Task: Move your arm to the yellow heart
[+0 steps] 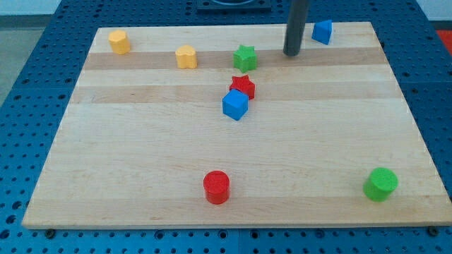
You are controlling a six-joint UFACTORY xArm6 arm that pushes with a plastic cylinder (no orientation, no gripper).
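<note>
The yellow heart (186, 56) lies near the view's top, left of centre, on the wooden board (141, 155). My tip (292, 53) is at the view's top, right of centre, well to the right of the heart. A green star (245, 58) lies between my tip and the heart. A blue block (322, 32) sits just right of and above my tip.
A yellow hexagonal block (119, 41) is at the top left. A red star (243, 87) touches a blue cube (235, 104) near the middle. A red cylinder (217, 187) is at the bottom centre and a green cylinder (381, 183) at the bottom right.
</note>
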